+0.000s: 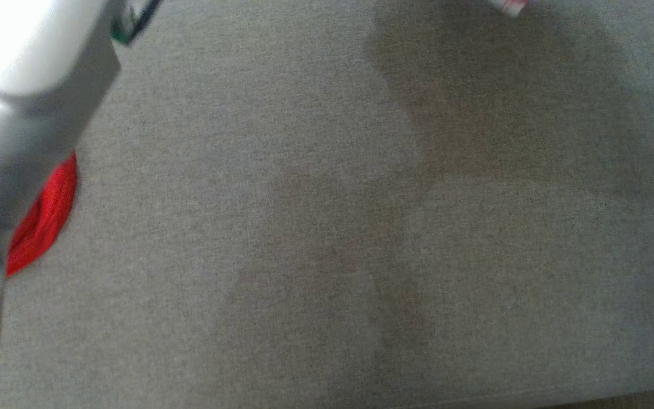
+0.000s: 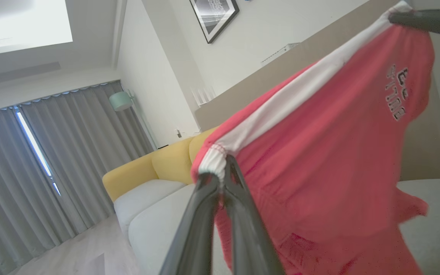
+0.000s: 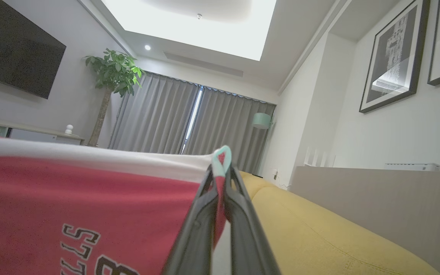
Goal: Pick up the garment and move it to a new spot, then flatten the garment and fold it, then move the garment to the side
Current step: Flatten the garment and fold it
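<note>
Above the grey surface (image 1: 361, 227), the garment (image 2: 319, 160) hung in the air, spread between both arms. The left fingers (image 2: 201, 217) were pinched tight on one end of its white band (image 2: 292, 99), at the gathered corner. The right fingers (image 3: 199, 225) were clamped on the other end, where a small teal loop (image 3: 222, 158) stuck up between the tips. From the left wrist, those right fingers showed at the top right corner, with the band running straight across to them and the red cloth sagging below. From the head, a bit of the garment (image 1: 43, 221) peeked out beside a pale forearm (image 1: 20, 85). Judging by this, the pick-up was done and the carry to a new spot looked to be the step in hand. Laying it down, flattening, folding and the shift aside all appeared left to do.
</note>
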You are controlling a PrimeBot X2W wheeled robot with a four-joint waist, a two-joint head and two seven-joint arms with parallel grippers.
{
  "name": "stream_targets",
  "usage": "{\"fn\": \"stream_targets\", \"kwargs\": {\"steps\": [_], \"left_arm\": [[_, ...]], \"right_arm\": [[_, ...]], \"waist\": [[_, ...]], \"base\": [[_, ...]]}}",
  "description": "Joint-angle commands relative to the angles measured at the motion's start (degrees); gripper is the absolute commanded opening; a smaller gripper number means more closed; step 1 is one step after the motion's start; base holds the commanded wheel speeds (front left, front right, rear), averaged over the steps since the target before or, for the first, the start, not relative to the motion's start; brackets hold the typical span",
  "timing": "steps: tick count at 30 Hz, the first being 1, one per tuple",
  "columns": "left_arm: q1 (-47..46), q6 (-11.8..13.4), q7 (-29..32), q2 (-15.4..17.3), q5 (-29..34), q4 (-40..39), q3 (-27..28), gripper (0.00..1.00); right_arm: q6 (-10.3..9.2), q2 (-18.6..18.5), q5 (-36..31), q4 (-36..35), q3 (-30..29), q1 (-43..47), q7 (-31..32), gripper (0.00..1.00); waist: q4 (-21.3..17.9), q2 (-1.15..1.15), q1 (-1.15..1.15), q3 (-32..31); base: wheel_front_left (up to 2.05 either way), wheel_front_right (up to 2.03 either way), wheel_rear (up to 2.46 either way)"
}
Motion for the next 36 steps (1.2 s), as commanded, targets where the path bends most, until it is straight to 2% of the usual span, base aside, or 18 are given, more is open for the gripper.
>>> {"fn": "stream_targets", "kwargs": {"steps": [1, 7, 12, 19, 24, 30, 36], "left_arm": [[0.17, -0.02, -0.20, 1.80, 1.02, -1.31, 2.69, 0.00], [13.98, -0.74, -0.21, 1.87, 4.82, -4.73, 4.75, 0.00], [29.90, -1.14, -0.21, 0.36, 6.14, -7.84, 6.39, 0.00], [51.55, -2.95, -0.21, -1.38, 7.74, -9.27, 3.84, 0.00], [63.04, -3.69, -0.21, -1.89, 6.36, -7.50, 0.95, 0.00], [68.67, -3.42, 1.72, 0.18, 4.15, -10.56, -0.23, 0.00], [68.63, -1.64, 3.46, 1.47, 1.45, -17.67, 2.40, 0.00]], "right_arm": [[-0.05, -1.87, 0.08, -2.12, -1.56, 1.55, -0.29, 0.00], [-0.05, -0.77, 0.42, -6.48, -5.53, 14.69, -0.29, 0.00], [-0.05, 2.94, 0.58, -9.28, -8.66, 31.26, -0.29, 0.00], [-0.05, 7.63, 1.03, -11.22, -9.48, 53.78, 0.24, 0.00], [-0.05, 10.39, 1.83, -16.74, -11.40, 67.50, 3.54, 0.00], [-0.05, 10.52, 1.89, -25.13, -13.69, 77.19, 8.59, 0.00], [-0.05, 10.60, 1.93, -29.17, -17.30, 76.51, 10.29, 0.00]], "waist": [[-0.03, 0.00, -0.01, 0.15], [0.42, 0.00, -0.01, -0.38], [0.98, 0.00, -0.01, -3.82], [0.83, 0.00, -0.01, -10.75], [0.60, 0.00, -0.01, -15.01], [1.41, 0.00, -0.01, -16.71], [2.79, 0.00, -0.01, -15.90]], "base": [[0.00, 0.00, 0.00], [0.00, 0.00, 0.00], [0.00, 0.00, 0.00], [0.00, 0.00, 0.00], [0.00, 0.00, 0.00], [0.00, 0.00, 0.00], [0.00, 0.00, 0.00]]}}
